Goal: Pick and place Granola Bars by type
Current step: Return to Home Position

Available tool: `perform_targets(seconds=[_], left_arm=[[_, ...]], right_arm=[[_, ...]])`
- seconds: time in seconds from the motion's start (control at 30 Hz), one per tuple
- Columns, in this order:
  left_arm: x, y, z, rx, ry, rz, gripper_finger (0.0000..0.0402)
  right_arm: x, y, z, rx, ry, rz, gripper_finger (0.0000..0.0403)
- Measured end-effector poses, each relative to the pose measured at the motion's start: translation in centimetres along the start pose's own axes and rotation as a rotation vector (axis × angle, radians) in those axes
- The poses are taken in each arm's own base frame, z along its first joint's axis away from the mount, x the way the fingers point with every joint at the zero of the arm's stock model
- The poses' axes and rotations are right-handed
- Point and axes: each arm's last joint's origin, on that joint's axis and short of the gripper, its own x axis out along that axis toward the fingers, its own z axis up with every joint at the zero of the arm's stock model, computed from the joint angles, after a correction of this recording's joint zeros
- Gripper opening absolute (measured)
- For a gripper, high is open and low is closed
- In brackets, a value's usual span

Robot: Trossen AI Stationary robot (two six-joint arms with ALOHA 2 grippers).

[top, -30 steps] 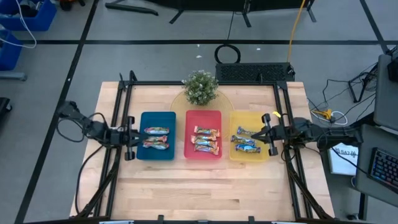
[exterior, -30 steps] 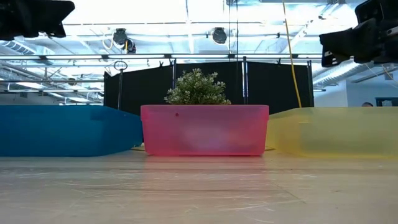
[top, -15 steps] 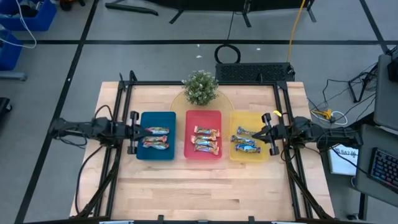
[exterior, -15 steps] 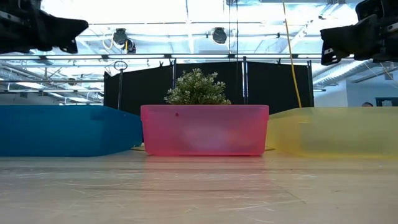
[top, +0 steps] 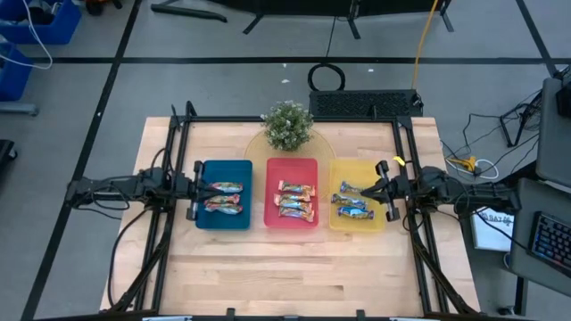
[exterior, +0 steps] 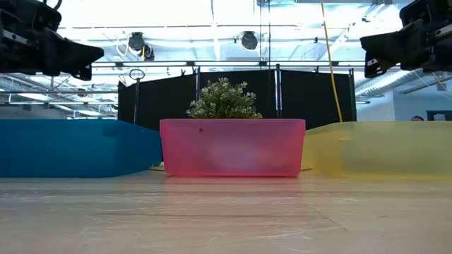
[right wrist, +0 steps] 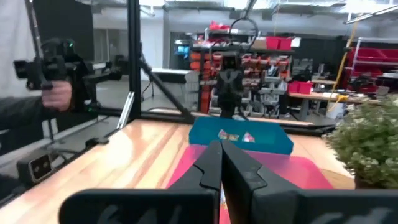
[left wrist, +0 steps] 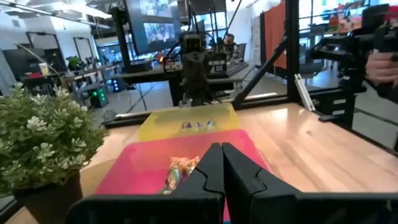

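Observation:
Three greenish-red granola bars [top: 223,188] [top: 221,206] lie flat in the blue tray [top: 207,223]. Three tan-gold bars [top: 295,201] lie in the red tray [top: 271,219], and three blue-white bars [top: 351,201] in the yellow tray [top: 336,223]. My left gripper [top: 194,189] hangs shut in the air above the blue tray's left edge, also seen in the low view [exterior: 90,59] and its wrist view [left wrist: 221,163]. My right gripper [top: 384,190] hangs shut above the yellow tray's right edge, high in the low view [exterior: 370,55] and in its wrist view [right wrist: 221,160]. Neither holds anything.
A small potted plant [top: 287,125] stands behind the red tray at the table's far side. Black frame rails [top: 169,152] [top: 406,152] run along the left and right edges. Bare wood [top: 285,267] lies in front of the trays. A person's hand [left wrist: 380,62] holds a controller beyond the table.
My left arm has straightened, and its gripper has moved toward the table's right and slightly down, ending over the blue tray's left edge. It has stayed shut. The right gripper and the bars have kept still.

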Motion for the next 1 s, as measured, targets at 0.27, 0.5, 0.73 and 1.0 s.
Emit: perform_targets(seconds=[0.27,0.5,0.73,1.0], left_arm=[[0.00,-0.03,-0.15,-0.022,0.016,-0.007,0.0002],[0.00,-0.11,-0.29,-0.061,0.029,-0.028,0.0025],[0.00,-0.11,-0.31,-0.129,0.032,-0.028,0.0040],[0.00,-0.11,-0.30,-0.130,0.031,-0.028,0.0036]], right_arm=[[-0.02,-0.13,0.00,-0.027,0.001,-0.013,0.0000],[-0.02,-0.13,0.00,-0.049,0.001,-0.013,0.0000],[-0.02,-0.13,-0.06,-0.003,0.007,-0.013,0.0000],[-0.02,-0.13,-0.06,-0.003,0.007,-0.013,0.0000]])
